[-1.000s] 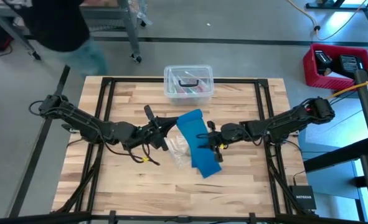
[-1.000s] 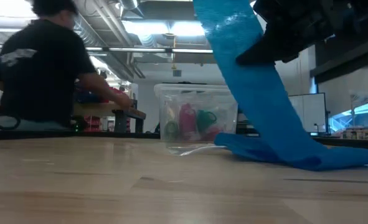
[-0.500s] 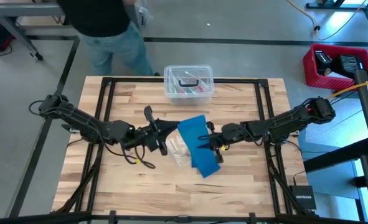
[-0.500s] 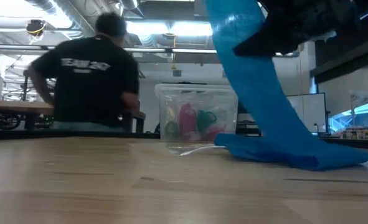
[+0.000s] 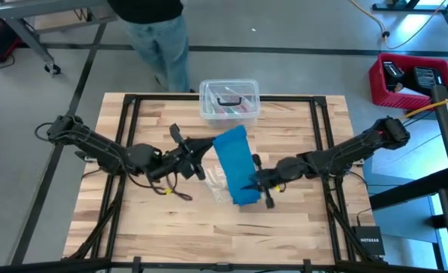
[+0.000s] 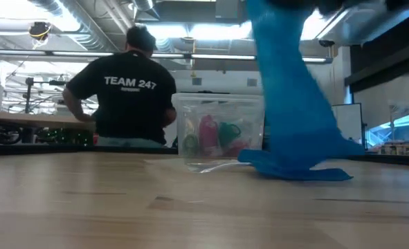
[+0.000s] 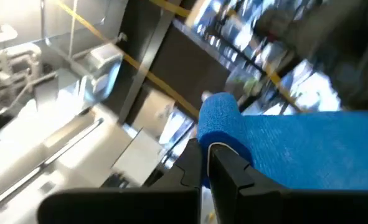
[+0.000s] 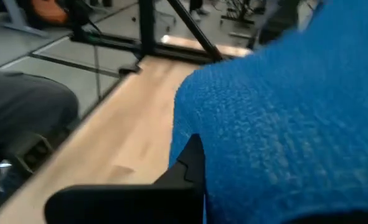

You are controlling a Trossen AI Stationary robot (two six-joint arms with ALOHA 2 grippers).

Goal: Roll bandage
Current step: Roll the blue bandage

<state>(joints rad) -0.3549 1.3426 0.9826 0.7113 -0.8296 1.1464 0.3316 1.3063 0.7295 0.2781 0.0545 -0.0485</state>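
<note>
Over wooden table (image 5: 133,227), bright blue bandage (image 5: 235,163) hangs as a broad band

A long band of bright blue stretchy fabric (image 5: 236,168) is held above the light wooden slatted table (image 5: 299,235), pinched by the left gripper (image 5: 208,146) at its upper end and by the right gripper (image 5: 252,182) near its lower end. A clear plastic lidded box (image 5: 229,101) is seen beyond it, and a crumpled clear plastic bag (image 5: 217,184) just beside it.

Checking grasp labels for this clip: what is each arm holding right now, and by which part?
Both hold the bandage. The left gripper is shut on its upper end, near the clear box; the right gripper is shut on its side edge lower down.
</note>
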